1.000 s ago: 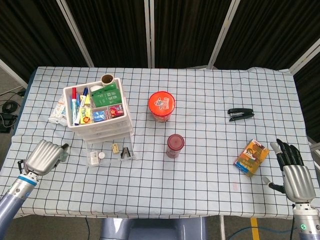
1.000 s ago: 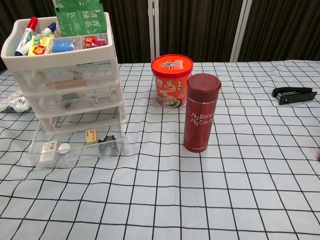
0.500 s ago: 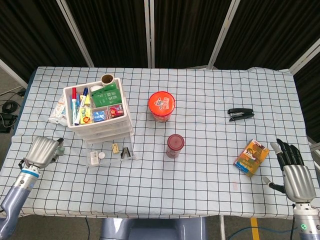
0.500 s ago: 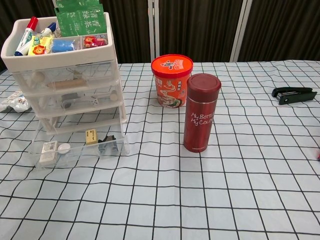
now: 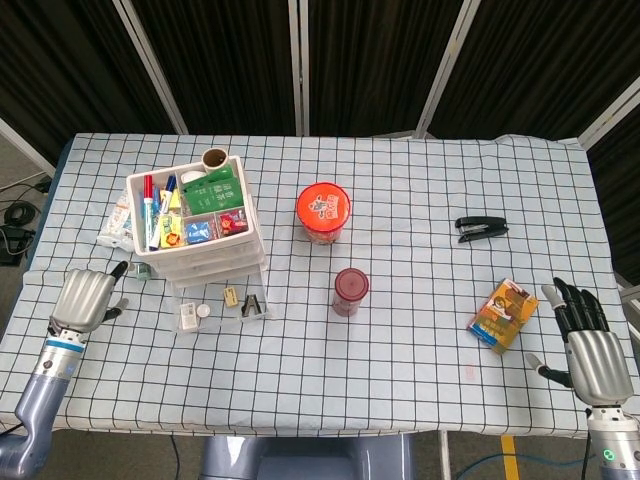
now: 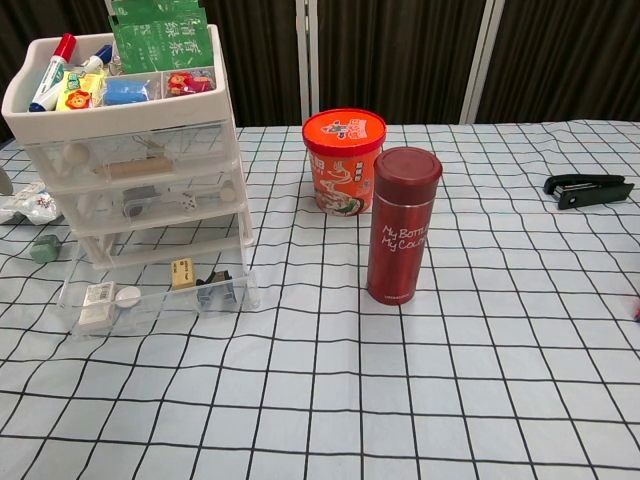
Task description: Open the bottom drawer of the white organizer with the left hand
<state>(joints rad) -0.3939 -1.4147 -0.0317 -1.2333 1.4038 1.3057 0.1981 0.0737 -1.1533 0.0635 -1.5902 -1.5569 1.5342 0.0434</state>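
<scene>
A staged robot test area, such as a lab or recording studio, is indicated. The worktop (image 5: 400, 330) is covered with a black-and-white checked cloth, and black curtain panels (image 5: 370, 60) divided by pale metal posts close off the space behind it. Cables (image 5: 15, 215) are seen on the grey floor at the left edge. Unrelated small goods are laid out well apart: a white organizer (image 5: 195, 225), a stapler (image 5: 481, 228), a red bottle (image 6: 402, 225) and an orange tub (image 5: 322, 210).
</scene>
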